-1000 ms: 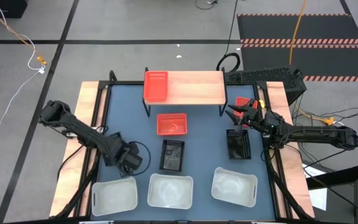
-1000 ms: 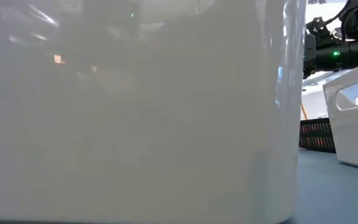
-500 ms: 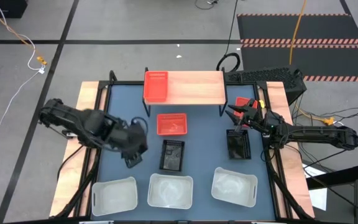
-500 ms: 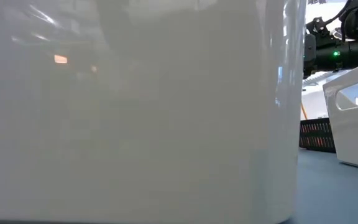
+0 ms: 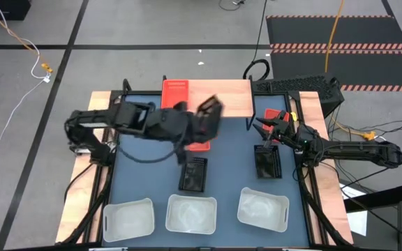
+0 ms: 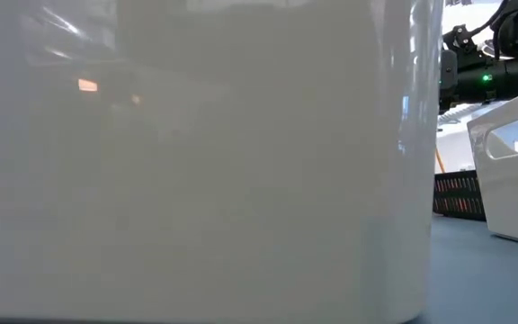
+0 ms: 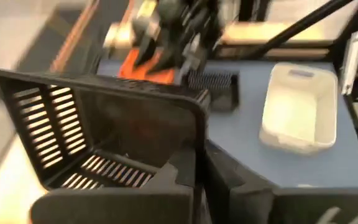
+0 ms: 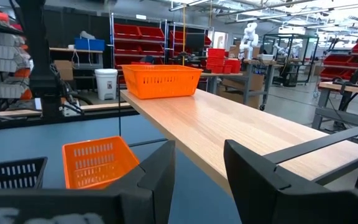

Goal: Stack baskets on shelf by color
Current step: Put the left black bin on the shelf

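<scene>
The left end effector (image 5: 202, 120) is shut tight on the rim of a black basket (image 7: 98, 140) and holds it up in the air, just in front of the shelf (image 5: 218, 97). The right end effector (image 5: 262, 128) waits partly open with nothing in it, near the right end of the shelf on the desk (image 5: 229, 174). One red basket (image 5: 174, 94) sits on the left end of the shelf.

overhead downward, low level, two wrist views
</scene>
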### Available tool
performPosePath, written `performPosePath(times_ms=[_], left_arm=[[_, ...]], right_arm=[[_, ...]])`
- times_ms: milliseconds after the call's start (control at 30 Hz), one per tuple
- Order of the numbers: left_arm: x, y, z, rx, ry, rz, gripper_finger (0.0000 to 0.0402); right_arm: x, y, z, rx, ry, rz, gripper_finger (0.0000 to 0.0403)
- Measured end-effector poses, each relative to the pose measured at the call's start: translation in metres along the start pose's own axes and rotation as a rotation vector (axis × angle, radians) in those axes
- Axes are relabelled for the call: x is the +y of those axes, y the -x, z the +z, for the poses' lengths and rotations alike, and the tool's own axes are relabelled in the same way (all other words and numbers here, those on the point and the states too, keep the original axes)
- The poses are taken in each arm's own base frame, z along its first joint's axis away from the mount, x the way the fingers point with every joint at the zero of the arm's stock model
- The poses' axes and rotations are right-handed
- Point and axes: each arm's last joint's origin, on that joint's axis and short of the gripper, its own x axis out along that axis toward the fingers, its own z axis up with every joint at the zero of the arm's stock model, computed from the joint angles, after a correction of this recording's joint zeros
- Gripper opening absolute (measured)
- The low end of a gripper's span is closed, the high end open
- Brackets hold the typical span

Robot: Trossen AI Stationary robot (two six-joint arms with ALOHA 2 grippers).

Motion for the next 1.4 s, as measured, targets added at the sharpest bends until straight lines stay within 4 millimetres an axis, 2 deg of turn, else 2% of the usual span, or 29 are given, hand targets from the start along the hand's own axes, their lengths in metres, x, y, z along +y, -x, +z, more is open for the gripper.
performPosePath(times_ms=[100, 200, 300, 533, 800, 1000, 1267, 1400], left_arm=[[0.012, -0.016, 0.011, -0.032, -0.131, 0.078, 0.0008], [0.035, -0.034, 0.019, -0.012, -0.245, 0.204, 0.0008], [0.059, -0.055, 0.02, 0.03, -0.292, 0.258, 0.0008], [0.109, -0.107, -0.002, 0.205, -0.263, 0.328, 0.0007], [0.158, -0.148, -0.032, 0.346, -0.127, 0.338, 0.0007], [0.165, -0.165, -0.051, 0.454, -0.077, 0.263, 0.0011], [0.16, -0.165, -0.057, 0.511, -0.035, 0.249, 0.0007], [0.154, -0.164, -0.059, 0.547, -0.013, 0.24, 0.0021]], right_arm=[[0.0, 0.0, 0.0, 0.001, 0.011, 0.0, 0.0134], [0.0, 0.0, 0.0, -0.003, 0.03, -0.001, 0.0134], [0.0, 0.0, 0.0, -0.003, 0.032, -0.001, 0.0134], [0.0, 0.0, -0.005, 0.05, 0.049, 0.002, 0.0134], [0.0, 0.0, -0.005, 0.056, 0.051, 0.002, 0.0134], [0.0, 0.0, -0.006, 0.057, 0.05, 0.003, 0.0134], [0.0, 0.0, -0.006, 0.059, 0.052, 0.003, 0.0134], [0.0, 0.0, -0.006, 0.059, 0.049, 0.003, 0.0134]])
